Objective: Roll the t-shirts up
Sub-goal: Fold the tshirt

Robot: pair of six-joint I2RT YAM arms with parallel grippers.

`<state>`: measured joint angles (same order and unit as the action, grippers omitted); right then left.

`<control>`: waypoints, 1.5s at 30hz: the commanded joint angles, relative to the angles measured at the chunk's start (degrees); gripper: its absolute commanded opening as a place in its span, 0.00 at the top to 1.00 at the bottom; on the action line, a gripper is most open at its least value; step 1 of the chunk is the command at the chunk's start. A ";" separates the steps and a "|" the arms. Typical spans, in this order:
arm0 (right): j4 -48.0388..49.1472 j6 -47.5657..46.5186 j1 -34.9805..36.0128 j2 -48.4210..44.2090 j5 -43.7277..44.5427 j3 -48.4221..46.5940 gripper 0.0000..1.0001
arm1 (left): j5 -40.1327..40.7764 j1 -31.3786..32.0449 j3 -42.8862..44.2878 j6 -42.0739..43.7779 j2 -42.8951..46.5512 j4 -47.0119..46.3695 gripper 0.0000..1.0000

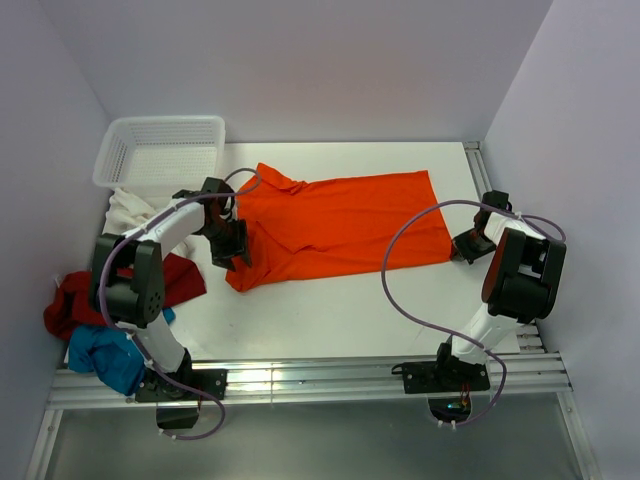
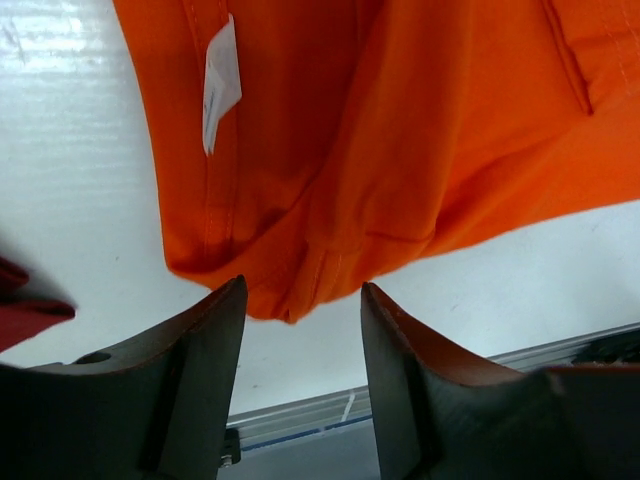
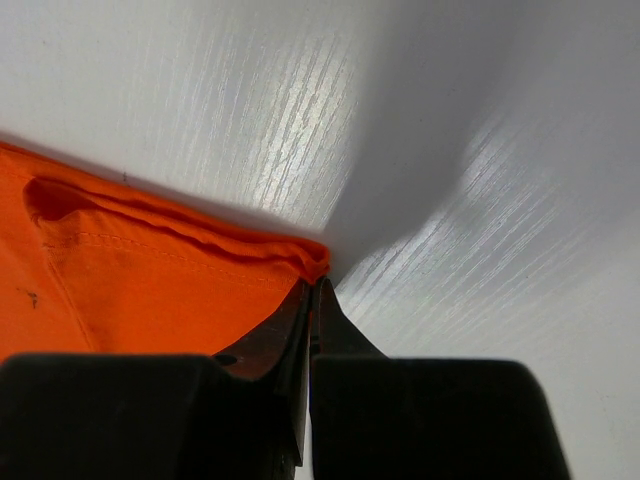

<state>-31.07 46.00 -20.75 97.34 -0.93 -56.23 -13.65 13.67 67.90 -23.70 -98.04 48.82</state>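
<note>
The orange t-shirt (image 1: pixel 340 225) lies spread across the middle of the table, collar to the left. My left gripper (image 1: pixel 237 255) hovers at its near-left folded edge. In the left wrist view that gripper (image 2: pixel 303 300) is open, with the bunched orange cloth (image 2: pixel 400 150) just beyond the fingertips and nothing between them. My right gripper (image 1: pixel 462 245) sits at the shirt's right corner. Seen from the right wrist, it (image 3: pixel 313 285) is shut, pinching the hem corner of the orange cloth (image 3: pixel 150 290). A white t-shirt (image 1: pixel 128 210), a dark red one (image 1: pixel 75 295) and a blue one (image 1: pixel 105 355) lie piled at the left.
A white mesh basket (image 1: pixel 165 150) stands at the back left corner. A white label (image 2: pixel 220 85) shows on the orange cloth. The dark red cloth (image 2: pixel 20 300) lies close to my left fingers. Walls close in on both sides, and a metal rail (image 1: pixel 320 380) runs along the near edge.
</note>
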 commanded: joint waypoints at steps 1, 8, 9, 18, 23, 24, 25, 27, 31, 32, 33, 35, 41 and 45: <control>-0.13 0.06 0.10 1.01 1.37 -0.55 1.00 | -1.02 -0.22 2.76 -0.47 -2.41 -2.67 0.49; -0.48 -0.29 0.01 1.36 1.45 -0.46 1.00 | -4.27 -0.14 2.68 0.59 -4.53 -3.64 0.74; -0.66 -0.38 0.10 1.45 1.63 -0.55 1.00 | -4.89 -0.14 2.68 0.85 -4.62 -3.64 0.79; -3.64 -0.65 -0.08 3.21 3.91 -3.01 1.00 | 4.57 -0.22 3.64 2.00 -3.74 0.57 1.00; -5.40 -0.56 -0.34 3.47 5.41 -4.59 1.00 | 10.56 -0.31 6.54 1.99 -3.83 3.38 1.00; -5.75 -0.65 -0.34 3.56 5.67 -5.38 1.00 | 11.53 -0.31 6.89 1.82 -3.83 3.74 1.00; -6.54 -0.39 -0.34 3.73 6.63 -5.73 1.00 | 13.02 -0.31 7.42 1.73 -3.83 3.83 1.00; -6.99 -0.47 -0.25 3.82 7.17 -6.35 1.00 | 13.39 -0.31 7.60 1.38 -3.65 4.18 1.00; -7.17 -0.21 -0.43 3.21 7.43 -6.35 1.00 | 14.54 -0.31 7.86 1.64 -2.42 3.83 0.95; -7.08 -0.29 -0.43 3.21 7.00 -6.26 1.00 | 10.70 -0.31 7.43 1.99 -2.07 3.22 0.86; -6.99 -0.29 -0.43 3.21 6.82 -6.18 1.00 | 8.49 -0.31 6.73 2.08 -1.55 1.73 0.77; -6.99 -0.12 -0.43 3.47 6.47 -6.09 1.00 | 2.61 -0.31 3.92 2.17 0.47 0.23 0.56; -6.37 -0.03 -0.34 3.65 5.85 -5.30 1.00 | -4.36 0.04 -1.63 3.31 3.73 -3.81 0.40; -6.11 0.23 -0.34 3.47 5.50 -4.77 1.00 | -7.26 0.65 -2.24 2.79 2.60 -4.96 0.39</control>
<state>-36.45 45.98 -20.78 100.44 2.94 -61.14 -16.01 13.69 66.08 -21.69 -96.16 46.70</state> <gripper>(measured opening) 0.009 0.607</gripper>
